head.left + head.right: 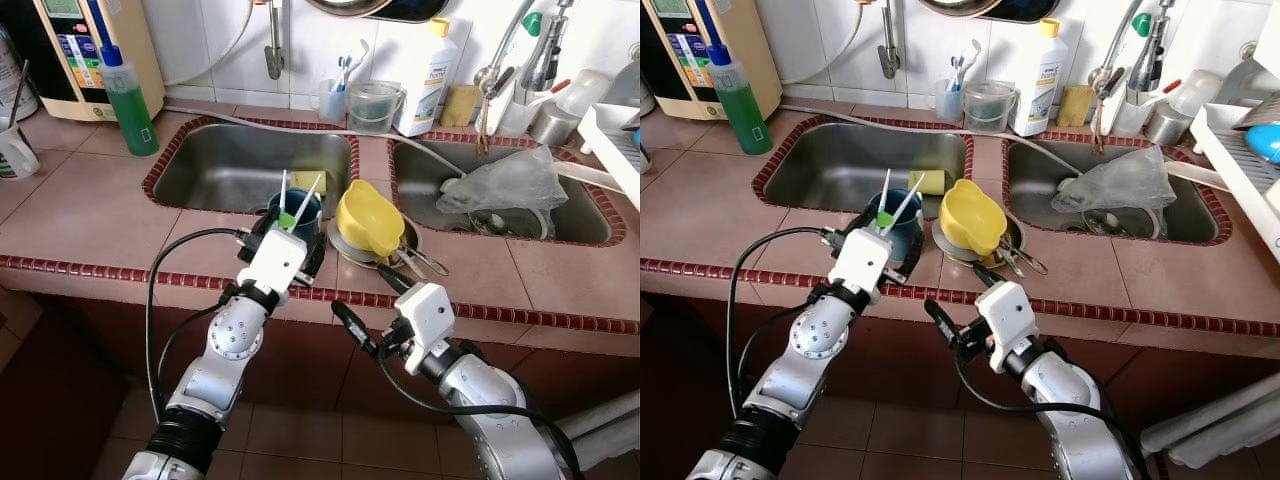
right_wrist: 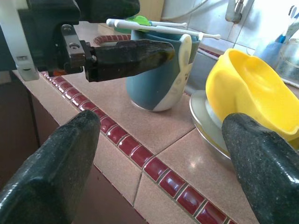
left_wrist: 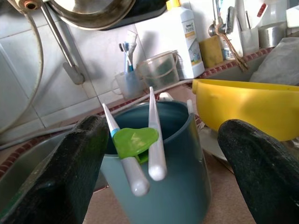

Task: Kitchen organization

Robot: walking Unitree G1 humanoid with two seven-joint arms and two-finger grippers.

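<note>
Left wrist view shows my left hand (image 3: 156,172) spread open around the blue cup (image 3: 159,158) at the bench's front edge, not yet gripping it. My right hand (image 1: 362,305), open too, waits below that edge. I judge little is done: yellow bowl (image 1: 368,218) and plate (image 2: 205,126) remain unsorted.

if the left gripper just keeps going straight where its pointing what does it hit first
Most likely the blue mug. The left gripper is open, with one black finger on each side of the mug, which holds two white utensils and sits dead ahead. Depth is unclear, but nothing lies between.
</note>
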